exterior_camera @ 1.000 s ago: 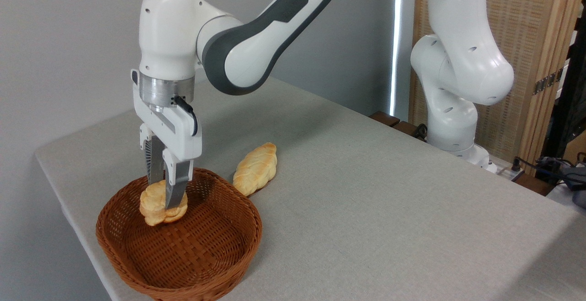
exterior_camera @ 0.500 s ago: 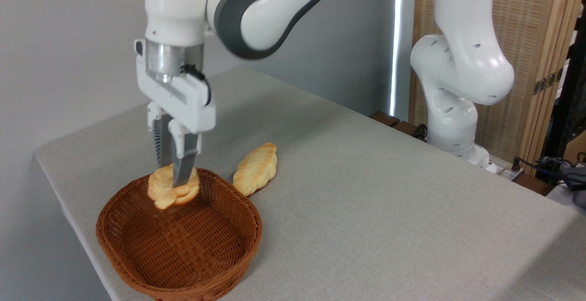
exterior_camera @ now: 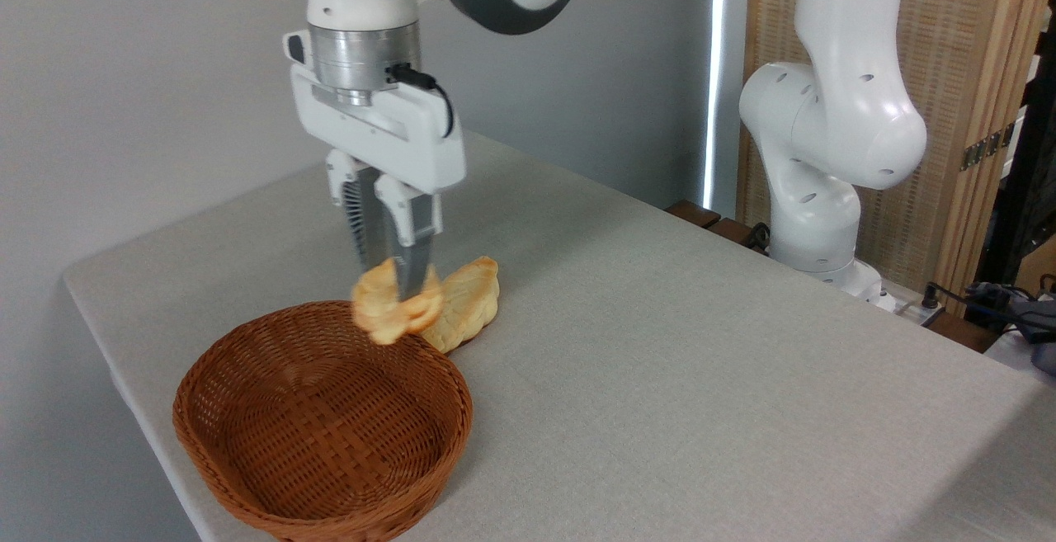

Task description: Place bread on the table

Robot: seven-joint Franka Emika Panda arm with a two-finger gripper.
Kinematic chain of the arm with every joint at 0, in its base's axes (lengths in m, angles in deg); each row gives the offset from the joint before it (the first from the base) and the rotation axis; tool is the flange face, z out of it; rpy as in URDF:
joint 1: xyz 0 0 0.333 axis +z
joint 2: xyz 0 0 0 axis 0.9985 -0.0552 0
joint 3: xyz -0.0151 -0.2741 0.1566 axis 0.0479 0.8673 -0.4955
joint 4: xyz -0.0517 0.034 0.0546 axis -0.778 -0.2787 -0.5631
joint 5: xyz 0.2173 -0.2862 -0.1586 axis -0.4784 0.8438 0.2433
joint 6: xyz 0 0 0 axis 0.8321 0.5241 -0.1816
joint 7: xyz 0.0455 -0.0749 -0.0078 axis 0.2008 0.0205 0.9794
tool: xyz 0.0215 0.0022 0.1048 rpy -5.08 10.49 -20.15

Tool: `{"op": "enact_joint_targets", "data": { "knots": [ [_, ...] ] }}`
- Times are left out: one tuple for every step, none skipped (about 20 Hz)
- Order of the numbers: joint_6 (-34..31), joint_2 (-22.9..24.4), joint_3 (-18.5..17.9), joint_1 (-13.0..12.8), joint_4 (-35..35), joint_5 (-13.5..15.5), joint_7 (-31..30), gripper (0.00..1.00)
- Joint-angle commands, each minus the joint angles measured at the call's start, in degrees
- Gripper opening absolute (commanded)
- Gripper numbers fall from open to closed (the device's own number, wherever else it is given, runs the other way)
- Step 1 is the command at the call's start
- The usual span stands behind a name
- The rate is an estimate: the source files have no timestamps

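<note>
The bread, a small round golden bun with lobed edges, hangs in the air above the far right rim of the wicker basket. My gripper points straight down and is shut on the bun, its fingers pinching it across the middle. The bun is a little blurred. Below it spreads the table, a light grey fabric-like top with rounded corners.
A brown woven wicker basket with nothing in it stands at the table's front left. A longer braided golden loaf lies on the table just behind the basket, partly hidden by the bun. The robot's white base stands at the right rear.
The gripper has lifted the bun up out of the basket and carried it to the right, from inside the basket to above its far right rim.
</note>
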Motion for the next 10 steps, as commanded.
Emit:
{"op": "enact_joint_targets", "data": {
  "knots": [
    [-3.4,3.6,-0.7,-0.3,4.6,0.7,1.2,0.49],
    [-3.7,3.9,-0.8,-0.3,5.1,0.7,1.2,0.50],
    [-4.2,4.3,-0.8,-0.3,6.1,0.7,1.1,0.51],
    [-4.6,4.3,-0.8,-0.3,6.6,0.7,1.1,0.52],
    [-5.0,4.4,-0.8,-0.3,7.7,0.7,1.1,0.51],
    [-5.2,4.5,-0.8,-0.3,8.4,0.6,1.2,0.51],
    [-5.2,4.6,-0.8,-0.3,9.6,0.3,1.2,0.52],
    [-5.2,4.6,-0.8,-0.3,10.2,0.2,1.2,0.52],
    [-5.2,4.5,-0.8,-0.3,11.0,0.0,1.3,0.54],
    [-5.3,4.5,-0.8,-0.4,11.1,0.0,1.3,0.57]
  ]
}}
